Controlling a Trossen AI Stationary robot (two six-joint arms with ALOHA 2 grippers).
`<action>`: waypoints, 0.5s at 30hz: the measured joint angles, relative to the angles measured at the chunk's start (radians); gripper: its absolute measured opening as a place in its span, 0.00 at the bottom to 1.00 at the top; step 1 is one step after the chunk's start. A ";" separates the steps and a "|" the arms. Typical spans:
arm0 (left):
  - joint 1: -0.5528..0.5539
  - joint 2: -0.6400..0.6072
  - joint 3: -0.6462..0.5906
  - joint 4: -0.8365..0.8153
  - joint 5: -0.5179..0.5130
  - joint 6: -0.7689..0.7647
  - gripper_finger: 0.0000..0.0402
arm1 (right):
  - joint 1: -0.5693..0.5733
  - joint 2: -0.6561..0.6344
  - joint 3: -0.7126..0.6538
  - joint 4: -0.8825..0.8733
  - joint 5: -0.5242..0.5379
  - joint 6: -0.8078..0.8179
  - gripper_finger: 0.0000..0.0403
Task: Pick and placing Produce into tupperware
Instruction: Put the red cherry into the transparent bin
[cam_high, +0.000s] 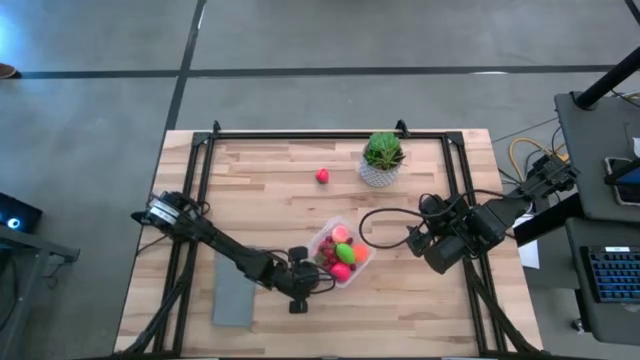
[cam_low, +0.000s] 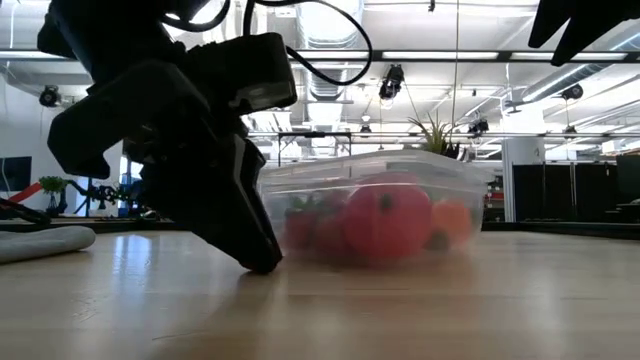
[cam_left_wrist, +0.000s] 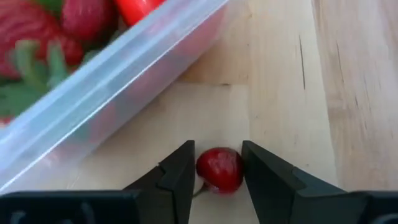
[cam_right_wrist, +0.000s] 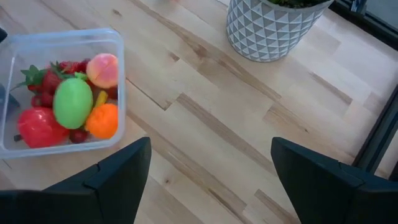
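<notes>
The tupperware (cam_high: 340, 253), a clear box, stands on the wooden table right of centre and holds red berries, a green piece (cam_right_wrist: 73, 102), an orange piece, a pink piece and a big red one (cam_low: 388, 222). My left gripper (cam_left_wrist: 217, 149) is low at the table beside the box's near-left wall, shut on a small red berry (cam_left_wrist: 221, 169). One more red berry (cam_high: 322, 176) lies alone toward the far side. My right gripper (cam_right_wrist: 211, 155) hangs open above the table, to the right of the box, with nothing between its fingers. My left gripper pinches the small red berry by its two opposite sides (cam_left_wrist: 205, 169) between its two fingers. The fingers slant down from the table's left toward the box, and their tips (cam_low: 260, 262) reach the tabletop. The berry sits low at the wood, just outside the box wall.
A spiky green plant in a white patterned pot (cam_high: 382, 158) stands at the far right of the table. A flat grey rectangle (cam_high: 233, 290) lies near the front left, under my left arm. Bare wood stretches between the box and the pot.
</notes>
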 joint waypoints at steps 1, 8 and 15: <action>0.000 -0.005 -0.002 -0.006 0.000 0.000 0.29 | 0.000 0.000 0.000 -0.002 -0.001 0.003 0.81; -0.001 -0.026 -0.006 -0.038 0.003 0.000 0.29 | 0.000 0.000 0.000 -0.006 -0.001 0.007 0.81; -0.001 -0.031 -0.005 -0.037 0.001 0.000 0.18 | 0.000 0.000 -0.001 -0.011 -0.001 0.006 0.81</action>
